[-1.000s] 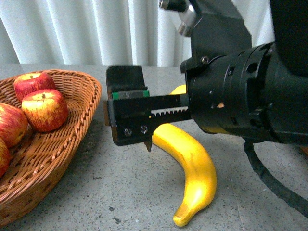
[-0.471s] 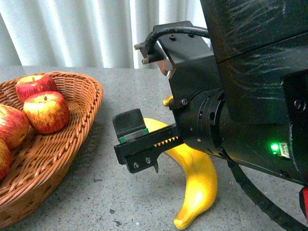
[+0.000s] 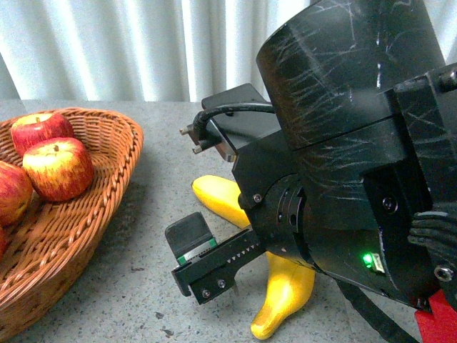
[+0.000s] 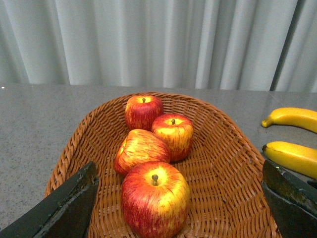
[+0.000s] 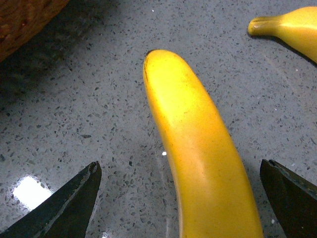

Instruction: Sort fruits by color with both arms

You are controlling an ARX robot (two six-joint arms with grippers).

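Under spread right jaws, a smooth curved banana (image 5: pixel 198 148) on speckled stone (image 5: pixel 74 124).

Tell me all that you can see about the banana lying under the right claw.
The banana is long, curved, bright yellow and smooth, with a glossy skin and a thin dark line at its blunt end. It lies flat on the speckled grey table, near the wicker basket but apart from it. The right claw hangs over it, open, one finger on each side, neither touching it. In the front view the right arm hides its middle.
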